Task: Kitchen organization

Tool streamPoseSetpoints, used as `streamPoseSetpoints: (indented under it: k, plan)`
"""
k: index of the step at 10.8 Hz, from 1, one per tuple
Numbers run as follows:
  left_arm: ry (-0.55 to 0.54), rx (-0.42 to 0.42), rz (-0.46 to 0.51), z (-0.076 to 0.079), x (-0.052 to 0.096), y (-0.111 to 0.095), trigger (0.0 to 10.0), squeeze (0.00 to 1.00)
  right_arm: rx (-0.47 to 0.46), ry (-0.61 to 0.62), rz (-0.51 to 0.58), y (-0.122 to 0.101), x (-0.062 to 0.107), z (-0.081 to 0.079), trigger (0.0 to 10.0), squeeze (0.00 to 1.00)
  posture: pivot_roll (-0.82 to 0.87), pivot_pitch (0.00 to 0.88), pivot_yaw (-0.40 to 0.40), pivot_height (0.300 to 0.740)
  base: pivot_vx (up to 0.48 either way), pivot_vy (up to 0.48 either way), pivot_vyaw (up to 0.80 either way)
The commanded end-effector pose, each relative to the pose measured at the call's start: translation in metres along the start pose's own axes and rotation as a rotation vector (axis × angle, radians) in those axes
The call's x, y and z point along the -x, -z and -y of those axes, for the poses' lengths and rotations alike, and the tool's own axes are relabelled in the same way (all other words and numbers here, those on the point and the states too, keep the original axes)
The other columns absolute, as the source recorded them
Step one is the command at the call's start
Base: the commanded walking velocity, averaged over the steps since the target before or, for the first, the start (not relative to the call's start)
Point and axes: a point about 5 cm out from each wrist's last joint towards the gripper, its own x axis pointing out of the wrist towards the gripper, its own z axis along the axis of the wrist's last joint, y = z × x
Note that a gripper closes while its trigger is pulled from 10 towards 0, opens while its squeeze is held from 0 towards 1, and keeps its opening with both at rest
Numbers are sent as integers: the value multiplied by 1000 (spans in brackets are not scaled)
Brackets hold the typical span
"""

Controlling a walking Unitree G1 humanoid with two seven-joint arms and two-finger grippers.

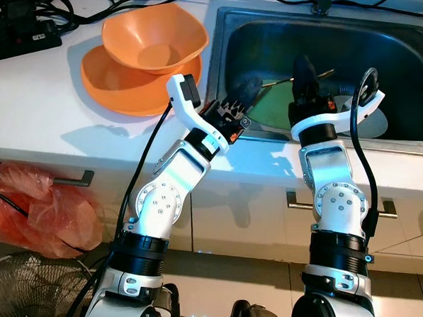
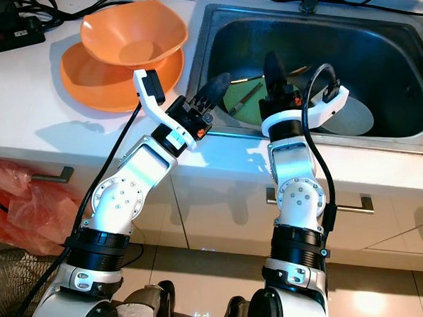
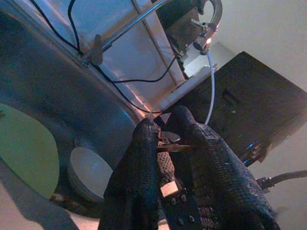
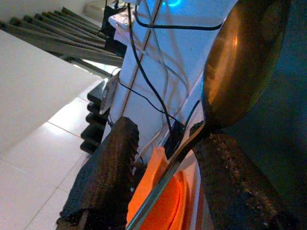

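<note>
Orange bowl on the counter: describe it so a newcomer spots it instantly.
Start at the steel sink. On the white counter to its left lies an orange plate; the orange bowl sits on it, deeper, with a wavy, squarish rim.

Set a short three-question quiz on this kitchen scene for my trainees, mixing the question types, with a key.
1. True or false: the two orange bowls are stacked on the counter, on the robot's left of the sink.
2. The green plate lies: A in the sink; B on the counter; C on the floor.
3. Which is nearer the bowls, the left hand or the right hand?
Key: 1 true; 2 A; 3 left.
</note>
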Motion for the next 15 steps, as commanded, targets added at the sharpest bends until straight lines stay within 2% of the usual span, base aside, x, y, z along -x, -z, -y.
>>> streamPoseSetpoints:
  k: [1, 5, 7, 8, 11, 15]
  plan:
    - [35, 71, 2, 13, -5, 14, 10000, 0, -11, -10, 28, -3, -4, -4, 0, 0, 99, 196, 16, 740, 0, 0, 0]
    - [25, 71, 2, 11, -4, 14, 10000, 0, -18, -17, 26, -2, -4, -4, 0, 0, 98, 195, 16, 740, 0, 0, 0]
    - [-5, 26, -6, 6, -5, 16, 10000, 0, -22, -19, 26, -1, -4, -5, 0, 0, 97, 194, 17, 740, 0, 0, 0]
    - [-12, 3, -7, 5, -5, 17, 10000, 1000, -26, -20, 27, -1, -4, -5, 0, 0, 98, 193, 17, 740, 0, 0, 0]
    - [-10, -10, -51, 4, -4, 24, 10000, 1000, -40, -18, 42, -5, -5, -6, 0, 0, 95, 192, 16, 740, 0, 0, 0]
    - [-3, -82, -77, 7, -5, 27, 10000, 1000, -41, -12, 62, -9, -8, -6, 0, 0, 99, 191, 12, 740, 0, 0, 0]
